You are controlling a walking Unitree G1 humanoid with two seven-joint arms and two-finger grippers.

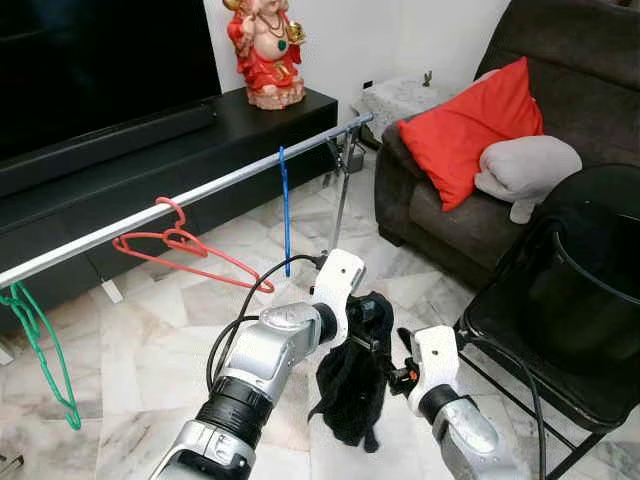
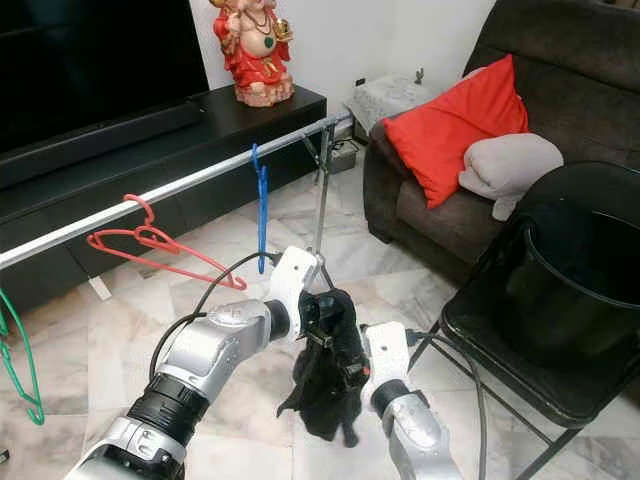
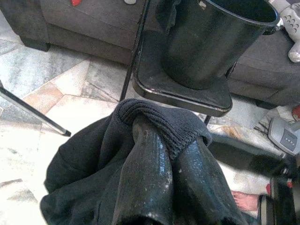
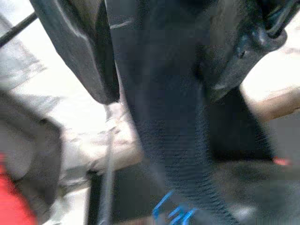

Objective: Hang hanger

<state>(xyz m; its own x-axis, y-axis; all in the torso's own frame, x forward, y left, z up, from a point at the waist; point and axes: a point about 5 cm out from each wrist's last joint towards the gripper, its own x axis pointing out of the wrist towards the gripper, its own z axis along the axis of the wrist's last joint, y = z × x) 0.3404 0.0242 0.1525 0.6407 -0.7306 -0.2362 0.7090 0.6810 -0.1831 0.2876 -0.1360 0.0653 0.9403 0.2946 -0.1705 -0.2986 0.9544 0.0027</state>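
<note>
Blue hanger hangs on the silver drying rail, long axis straight down, at roughly 11 o'clock and well beyond the grippers; red hanger hooked further along at 10 o'clock, tilted nearly flat, green hanger at 9 o'clock near the frame edge. Left gripper is pinched closed on a dark knit garment, ribbed hem bunched over both fingers; the cloth hangs limp between the two arms. Right gripper sits just beside the garment at 5 o'clock, touching or nearly so; can't tell if its fingers are apart or closed. Left arm looks nearer the rail. Rail runs diagonally from 9 to 1 o'clock, with bare stretches between hangers. Black bucket on folding chair crowds the 3 o'clock side; marble floor below is open room.
</note>
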